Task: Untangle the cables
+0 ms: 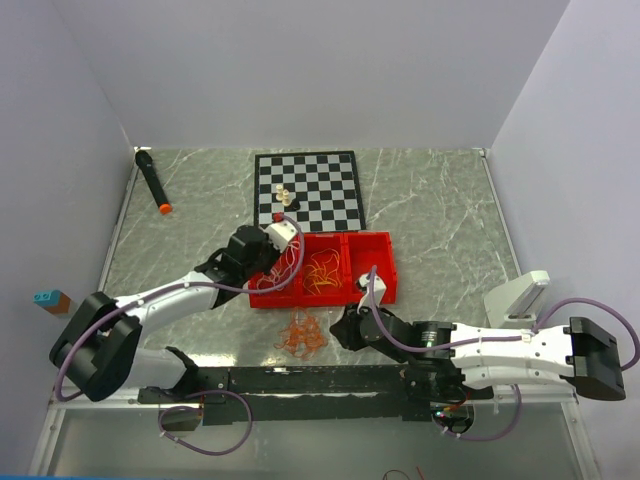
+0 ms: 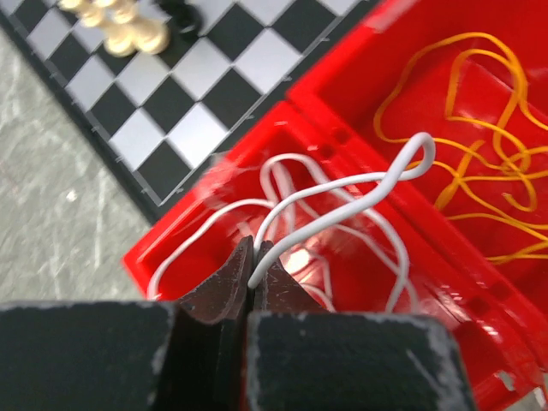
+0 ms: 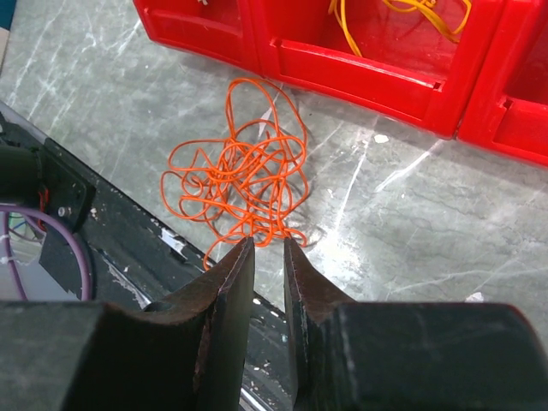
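The left arm (image 1: 165,295) reaches from its base at the near left, forward and to the right. Its wrist bends down over the left compartment of the red tray (image 1: 268,298). The left gripper (image 2: 254,272) is pinched tight on a white cable (image 2: 342,195). This cable rises from the fingertips in a loop whose top shows against the wall between two compartments (more white loops lie slack on the compartment floor). The yellow-orange cables (image 2: 479,128) lie in the middle compartment.

The right arm (image 1: 500,352) stretches low along the near edge towards the left. The right gripper (image 3: 268,248) points at the red-orange cables (image 3: 244,184), a tangle on the table (image 3: 445,197) just in front of the tray. Its jaws stand narrowly parted with nothing clamped; whether the tips touch the nearest strand I cannot tell.

From above, the left gripper hides part of the white cable, and both wrist views cut the tray off at their edges. The chessboard (image 1: 325,185) lies just behind the tray.
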Tool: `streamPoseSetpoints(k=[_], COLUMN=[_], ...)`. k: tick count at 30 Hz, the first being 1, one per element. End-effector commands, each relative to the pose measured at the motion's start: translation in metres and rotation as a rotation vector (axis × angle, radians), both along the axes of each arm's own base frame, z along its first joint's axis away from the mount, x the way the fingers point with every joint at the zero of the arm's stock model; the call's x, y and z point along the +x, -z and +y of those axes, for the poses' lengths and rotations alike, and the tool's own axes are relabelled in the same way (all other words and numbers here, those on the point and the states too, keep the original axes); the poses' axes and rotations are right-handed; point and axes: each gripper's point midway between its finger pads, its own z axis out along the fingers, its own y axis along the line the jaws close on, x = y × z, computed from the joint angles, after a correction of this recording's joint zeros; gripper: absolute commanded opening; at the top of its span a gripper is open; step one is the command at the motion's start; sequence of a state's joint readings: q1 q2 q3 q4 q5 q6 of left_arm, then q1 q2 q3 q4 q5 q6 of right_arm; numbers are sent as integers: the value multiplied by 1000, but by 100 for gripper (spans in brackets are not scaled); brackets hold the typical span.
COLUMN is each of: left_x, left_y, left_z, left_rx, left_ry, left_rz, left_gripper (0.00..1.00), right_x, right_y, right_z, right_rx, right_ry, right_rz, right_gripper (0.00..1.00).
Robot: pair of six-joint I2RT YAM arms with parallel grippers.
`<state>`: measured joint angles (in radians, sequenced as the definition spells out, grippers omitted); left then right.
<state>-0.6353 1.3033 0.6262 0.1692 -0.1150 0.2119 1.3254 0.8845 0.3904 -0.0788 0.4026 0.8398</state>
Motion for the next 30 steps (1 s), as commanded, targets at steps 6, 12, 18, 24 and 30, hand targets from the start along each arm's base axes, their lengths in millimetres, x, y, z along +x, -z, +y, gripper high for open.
streamPoseSetpoints(k=[6, 12, 18, 24, 30], left_x=[-4, -17, -14, -26, -62], left_y=[3, 2, -49, -94, -108], left_z=[-15, -15, -22, -6, 12], left_rx=[17, -33, -92, -80, -73], left_ry=[87, 103, 126, 105, 149], left_rz=[-30, -14, -72, -64, -28], left_gripper=[20, 48, 80, 98, 97], right_x=[8, 8, 7, 5, 12], right_y=[-19, -21, -19, -20, -20], right_z=[5, 7, 14, 28, 50], right_rx=[64, 62, 33, 4, 23], right_ry=[10, 4, -18, -64, -109], right_rz=[-31, -28, -19, -14, 1], right_gripper=[28, 28, 31, 42, 51])
